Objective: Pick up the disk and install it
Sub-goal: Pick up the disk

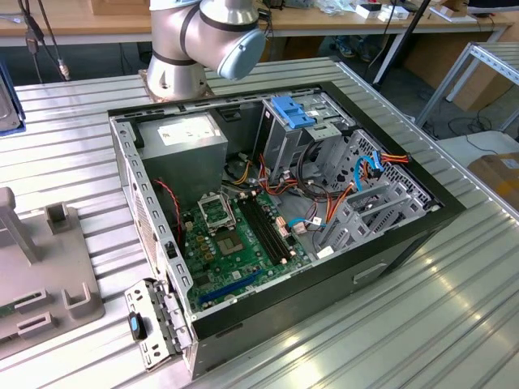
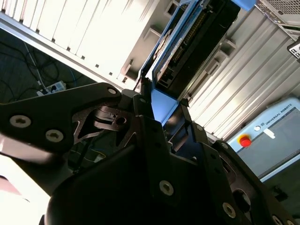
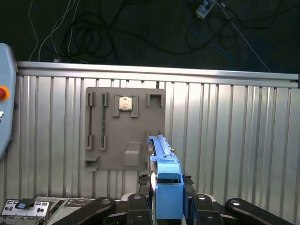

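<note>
My gripper (image 3: 167, 200) is shut on the disk (image 3: 165, 174), held edge-on above the ribbed metal table (image 3: 234, 131). The drive's blue plastic frame stands up between the two black fingers (image 3: 136, 206). In the second wrist view the disk (image 2: 194, 40) shows its dark body and a white label strip, with the blue frame running down into the gripper (image 2: 164, 112). The open computer case (image 1: 405, 235) lies on its side in the exterior view, motherboard (image 1: 235, 243) exposed, and the arm's base (image 1: 199, 40) stands behind it.
A grey fixture plate (image 3: 124, 129) with slots lies on the table beneath the gripper; the fixture plate (image 1: 40, 275) is at the exterior view's left. Inside the case are a grey power supply (image 1: 182, 142) and a light-blue bracket (image 1: 292, 109). A pendant with a red button (image 2: 243, 139) lies nearby. Cables cover the floor beyond the table edge (image 3: 154, 70).
</note>
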Robot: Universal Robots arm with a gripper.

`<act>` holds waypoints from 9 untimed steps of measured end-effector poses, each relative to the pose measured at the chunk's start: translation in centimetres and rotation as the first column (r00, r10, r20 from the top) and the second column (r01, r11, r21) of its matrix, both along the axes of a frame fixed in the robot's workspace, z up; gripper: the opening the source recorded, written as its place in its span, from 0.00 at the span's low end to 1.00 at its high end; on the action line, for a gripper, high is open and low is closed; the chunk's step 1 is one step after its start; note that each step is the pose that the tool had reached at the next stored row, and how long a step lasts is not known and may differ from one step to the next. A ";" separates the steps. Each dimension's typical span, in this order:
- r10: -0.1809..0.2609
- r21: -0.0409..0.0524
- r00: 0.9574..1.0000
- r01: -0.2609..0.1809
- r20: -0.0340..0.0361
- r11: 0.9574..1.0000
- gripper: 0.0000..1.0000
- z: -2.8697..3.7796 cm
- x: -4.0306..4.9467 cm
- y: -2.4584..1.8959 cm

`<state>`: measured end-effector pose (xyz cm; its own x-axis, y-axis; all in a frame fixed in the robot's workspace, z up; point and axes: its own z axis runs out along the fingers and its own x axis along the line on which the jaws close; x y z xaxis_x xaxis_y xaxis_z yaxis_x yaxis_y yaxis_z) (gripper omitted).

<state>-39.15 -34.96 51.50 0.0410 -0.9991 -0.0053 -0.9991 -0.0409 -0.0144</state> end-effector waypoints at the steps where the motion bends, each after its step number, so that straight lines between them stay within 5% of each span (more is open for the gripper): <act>1: 0.000 0.000 1.000 0.000 0.000 1.000 0.36 0.00 0.18 0.00; 9: 0.000 0.000 1.000 0.000 0.000 1.000 0.36 0.00 1.95 0.00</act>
